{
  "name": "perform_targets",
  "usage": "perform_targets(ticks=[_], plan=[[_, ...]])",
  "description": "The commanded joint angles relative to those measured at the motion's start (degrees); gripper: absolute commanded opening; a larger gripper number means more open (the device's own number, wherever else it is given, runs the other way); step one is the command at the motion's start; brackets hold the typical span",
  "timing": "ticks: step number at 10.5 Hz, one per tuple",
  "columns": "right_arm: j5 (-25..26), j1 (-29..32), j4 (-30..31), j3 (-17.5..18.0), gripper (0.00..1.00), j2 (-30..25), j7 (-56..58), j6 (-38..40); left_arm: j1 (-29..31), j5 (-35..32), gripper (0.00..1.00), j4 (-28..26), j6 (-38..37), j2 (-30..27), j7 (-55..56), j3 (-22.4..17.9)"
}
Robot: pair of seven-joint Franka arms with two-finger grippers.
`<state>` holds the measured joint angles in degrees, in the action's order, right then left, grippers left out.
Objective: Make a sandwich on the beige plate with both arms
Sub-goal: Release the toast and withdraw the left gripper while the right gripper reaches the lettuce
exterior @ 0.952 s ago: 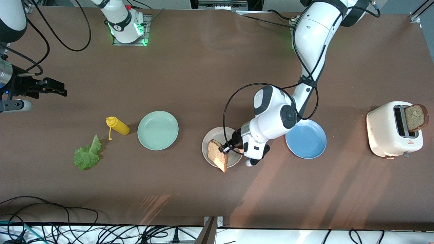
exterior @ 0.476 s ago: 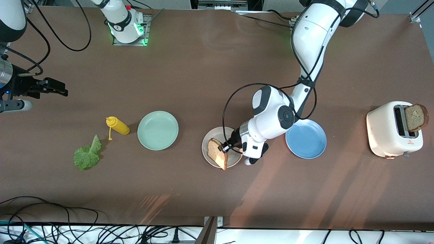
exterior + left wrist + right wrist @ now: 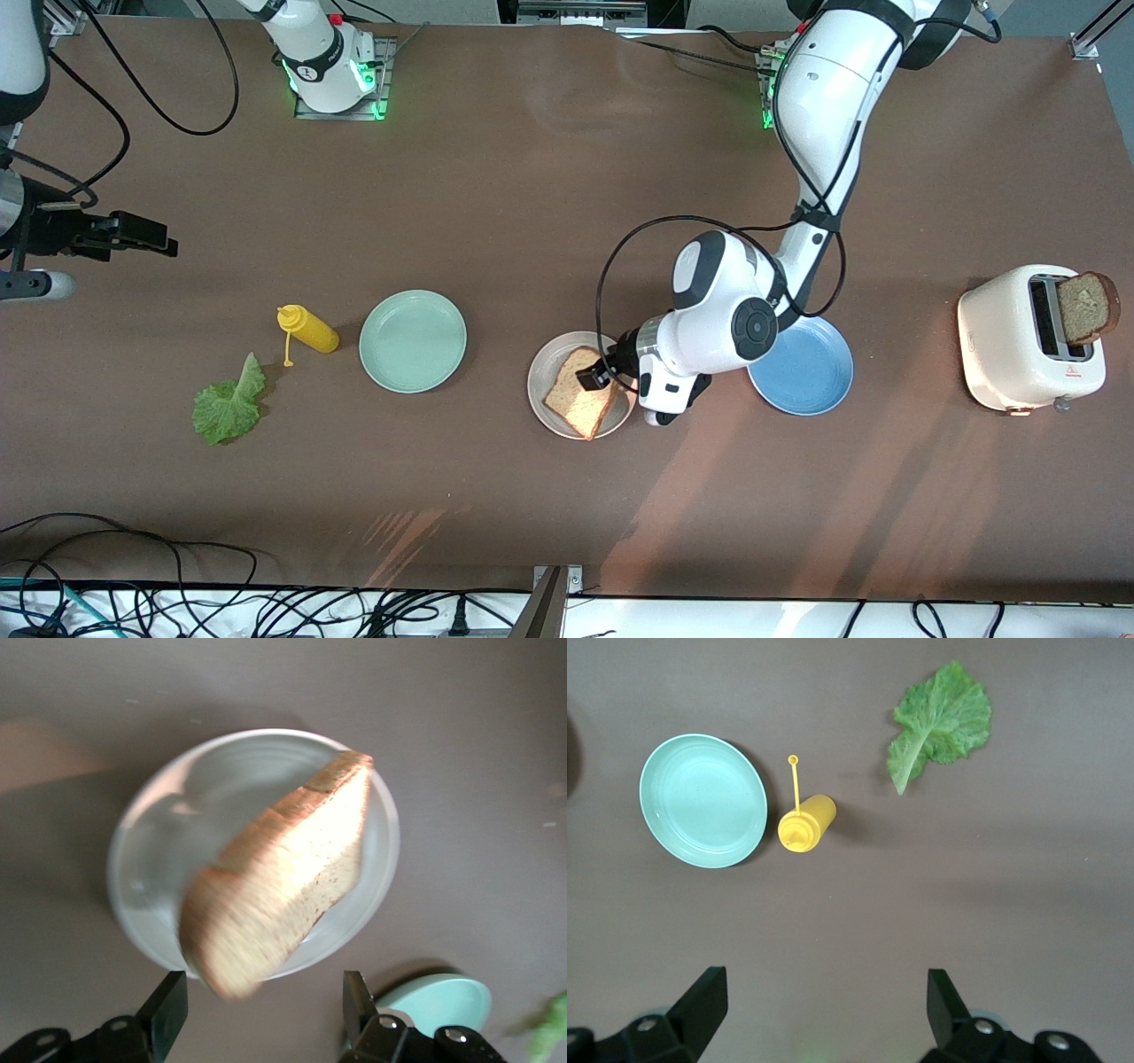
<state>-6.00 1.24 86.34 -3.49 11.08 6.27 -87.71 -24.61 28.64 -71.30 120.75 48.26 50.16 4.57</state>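
First slice going down on the beige plate

We see the toast slice (image 3: pixel 581 392) lying tilted on the beige plate (image 3: pixel 544 359), one corner overhanging the rim nearest the front camera. The left gripper (image 3: pixel 592 377) hovers just over it, jaws spread wide and empty. We'd lift straight up, keeping clear of the bread. The right gripper (image 3: pixel 146 234) waits, jaws wide, near the lettuce leaf (image 3: pixel 229 404) at its end of the table.

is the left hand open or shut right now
Open: in the left wrist view the left hand's two black fingers stand wide apart, and the brown toast slice lies between neither, over the round beige plate.
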Motion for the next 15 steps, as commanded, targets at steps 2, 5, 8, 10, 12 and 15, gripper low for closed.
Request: perform_targets(ticks=[2,5,8,10,12,15], plan=[[-1.2,0.3,-0.8,0.3,1.00,1.7,0.2,1.0,0.9,-6.1,0.93,-0.4,-10.0,-1.9,-0.3,-0.1],[-0.7,0.3,-0.7,0.3,1.00,3.2,0.3,1.0,5.2,-13.7,0.93,-0.2,-18.5,-5.3,-0.9,0.1],[1.1,0.3,-0.8,0.5,1.00,4.4,2.2,-0.7,12.3,-19.7,0.93,-0.2,-26.6,-11.1,-7.9,0.0],[2.1,0.7,-0.8,0.1,1.00,6.5,3.9,-2.6,17.6,-23.5,0.93,-0.2,-29.6,-15.4,-12.4,0.0],[7.6,0.8,-0.9,0.1,1.00,8.7,4.0,-7.8,21.3,-29.2,0.93,-0.7,-33.0,-19.8,-19.1,-0.1],[7.8,1.4,-1.1,0.1,1.00,12.5,5.3,-13.2,25.9,-32.9,0.98,-0.9,-34.4,-24.3,-26.9,0.0]])
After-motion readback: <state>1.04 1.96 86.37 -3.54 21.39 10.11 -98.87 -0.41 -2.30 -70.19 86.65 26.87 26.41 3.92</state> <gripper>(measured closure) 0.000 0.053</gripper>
